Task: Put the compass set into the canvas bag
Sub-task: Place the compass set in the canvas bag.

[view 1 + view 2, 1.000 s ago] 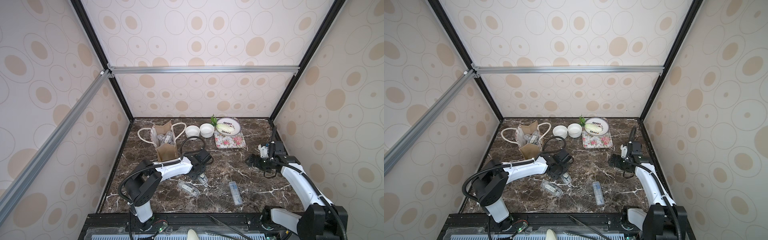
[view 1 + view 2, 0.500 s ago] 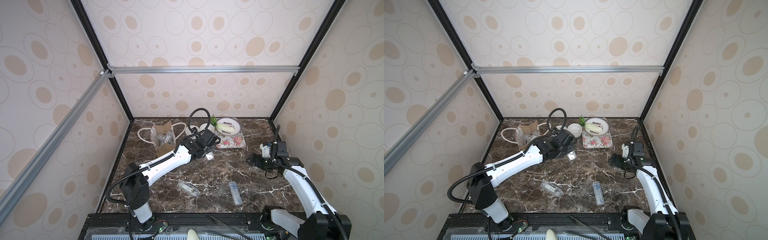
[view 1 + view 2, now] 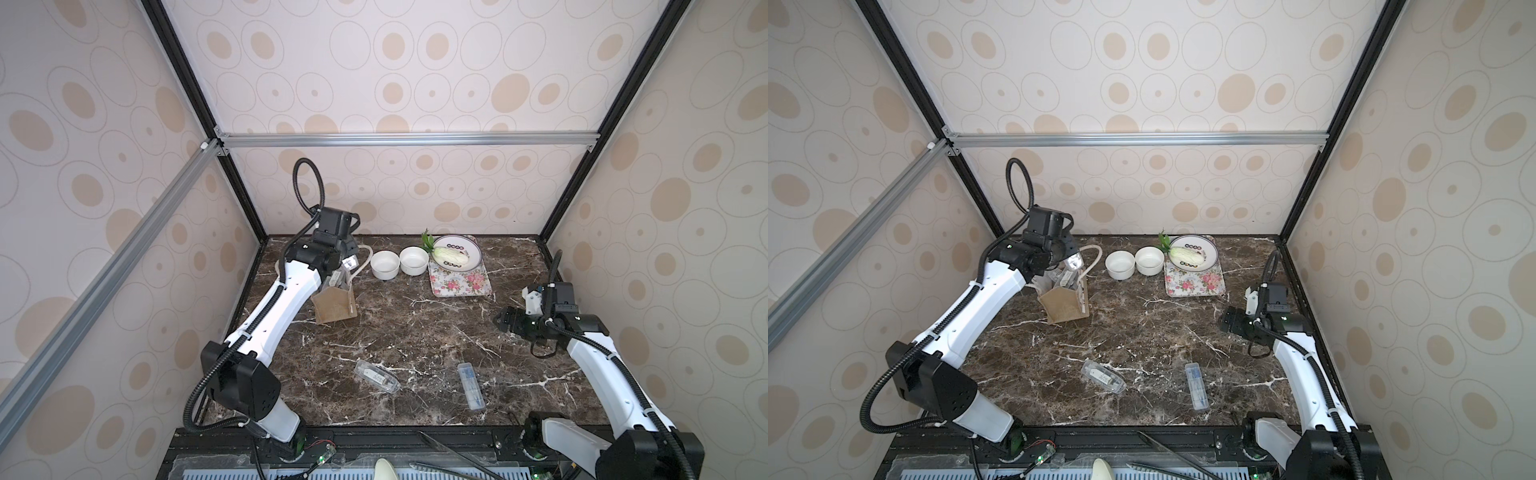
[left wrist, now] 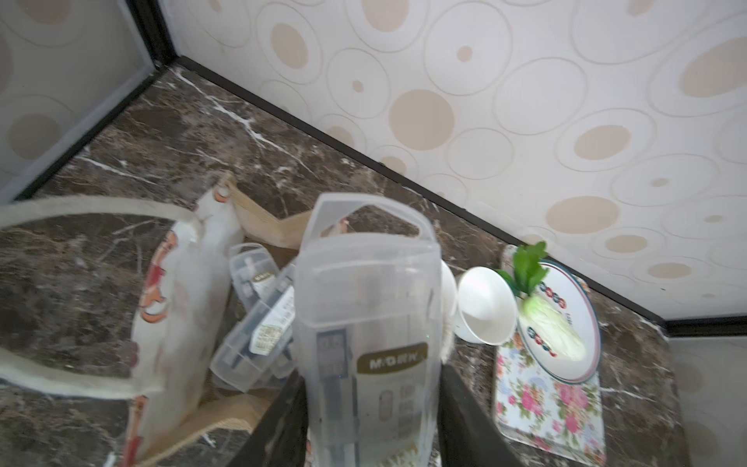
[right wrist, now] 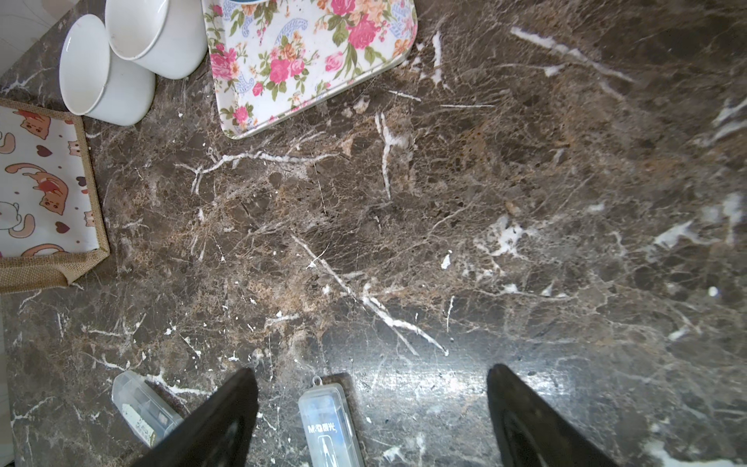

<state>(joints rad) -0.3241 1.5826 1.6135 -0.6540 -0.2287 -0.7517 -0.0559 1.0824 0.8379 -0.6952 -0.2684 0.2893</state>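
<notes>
Left gripper [image 4: 372,424] now above the canvas bag [image 3: 334,305], pinching a compass set case [image 4: 366,307].
A second ago it was low at mid-desk [image 3: 415,332]. Right gripper [image 5: 372,374] stays spread and has hardly shifted. One loose case [image 3: 377,376] and a second loose case [image 3: 470,385] lie near the front.
</notes>
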